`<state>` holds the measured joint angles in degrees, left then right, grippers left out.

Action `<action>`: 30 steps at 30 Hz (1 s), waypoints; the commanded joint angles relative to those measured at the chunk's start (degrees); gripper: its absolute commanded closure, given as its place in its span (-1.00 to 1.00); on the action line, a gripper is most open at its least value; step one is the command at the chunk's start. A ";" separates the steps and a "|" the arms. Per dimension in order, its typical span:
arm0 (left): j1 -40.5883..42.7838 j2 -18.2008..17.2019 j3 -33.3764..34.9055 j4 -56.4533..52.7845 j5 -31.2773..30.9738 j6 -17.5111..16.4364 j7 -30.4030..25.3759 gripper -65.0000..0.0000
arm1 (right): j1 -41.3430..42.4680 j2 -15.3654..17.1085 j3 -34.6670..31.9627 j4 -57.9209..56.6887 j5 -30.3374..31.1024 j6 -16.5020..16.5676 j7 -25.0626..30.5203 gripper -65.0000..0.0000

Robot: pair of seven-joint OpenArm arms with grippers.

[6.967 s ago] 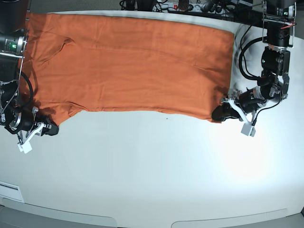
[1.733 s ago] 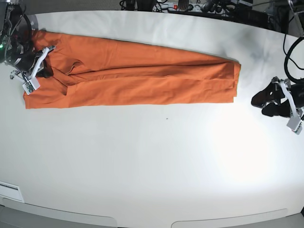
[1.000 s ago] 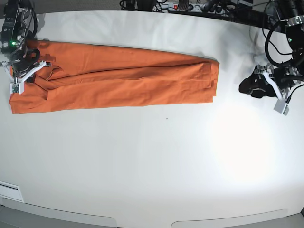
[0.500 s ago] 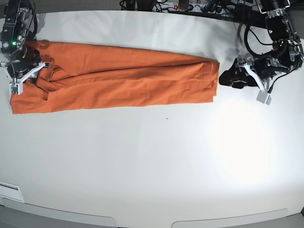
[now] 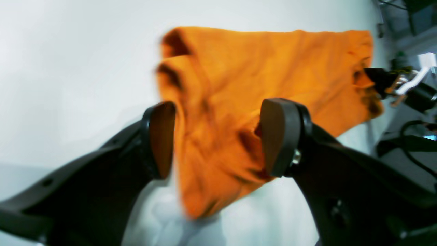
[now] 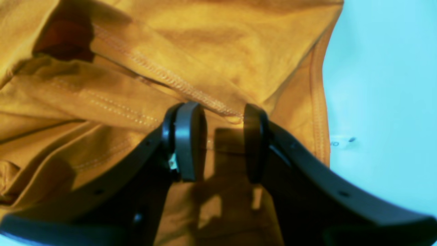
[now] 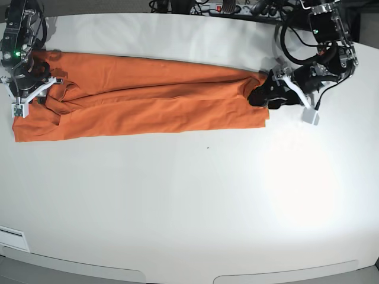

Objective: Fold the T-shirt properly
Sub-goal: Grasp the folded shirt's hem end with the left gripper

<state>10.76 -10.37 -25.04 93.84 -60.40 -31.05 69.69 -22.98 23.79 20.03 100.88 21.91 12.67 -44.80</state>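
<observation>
Since half a second ago the left gripper (image 7: 261, 94) has slid in from the bare table (image 7: 195, 201) and now straddles the hem end of the T-shirt (image 7: 148, 100), jaws spread wide with nothing pinched yet, seemingly to take that end for the next fold. Lengthwise-folded, the shirt lies as a long band across the far half of the table, leaving broad open room on the near side. At its far sleeve end, the right gripper (image 6: 218, 143) hovers over rumpled seams, jaws narrowly parted, gripping nothing.
</observation>
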 commanded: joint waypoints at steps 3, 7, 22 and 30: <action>-0.02 1.73 2.21 0.55 3.19 1.16 0.57 -0.25 | 0.15 0.83 0.28 0.72 0.31 0.44 -0.44 0.24; -0.17 3.48 4.15 0.55 3.15 1.14 0.59 -0.25 | 0.15 0.83 0.28 0.72 0.31 0.44 -0.44 0.24; -4.68 3.87 4.24 0.57 2.29 0.44 0.59 1.00 | 0.13 0.83 0.28 0.70 0.31 7.96 3.04 1.00; -7.32 3.89 4.24 0.57 -8.74 -4.39 4.46 1.00 | 0.02 0.81 0.26 0.24 0.31 9.03 3.23 1.00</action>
<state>4.19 -6.31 -20.69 93.60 -67.59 -35.00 74.98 -23.00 23.79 20.08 100.60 22.00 21.30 -41.95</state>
